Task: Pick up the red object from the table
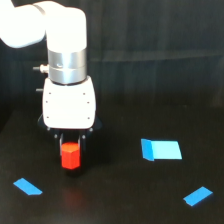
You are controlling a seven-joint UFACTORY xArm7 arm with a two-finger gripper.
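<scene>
**Robot Arm Closes In on Red Block**

Nearest the camera, two flat blue pieces lie on the black desk (pixel 120 200): one blue strip (pixel 27 186) toward the exterior view's left, another blue sliver (pixel 198 196) toward its right. A little farther back, left of centre, the red object (pixel 70 155) stands upright, its lower end at or just above the desk surface. It sits between the dark fingers of the end effector (pixel 70 145), which reach down around its upper half from the white housing of the arm (pixel 67 75). The fingers appear drawn in against the block's sides, gripping it, though the dark fingers against the dark backdrop make the contact hard to confirm. A larger blue rectangle (pixel 160 149) lies well apart, toward the exterior view's right.

The main risk from here seems to be a slip: only the upper part of the block appears to be held, so a loose or off-centre hold could let it tilt or drop during a lift. The blue pieces look too distant to interfere.
</scene>
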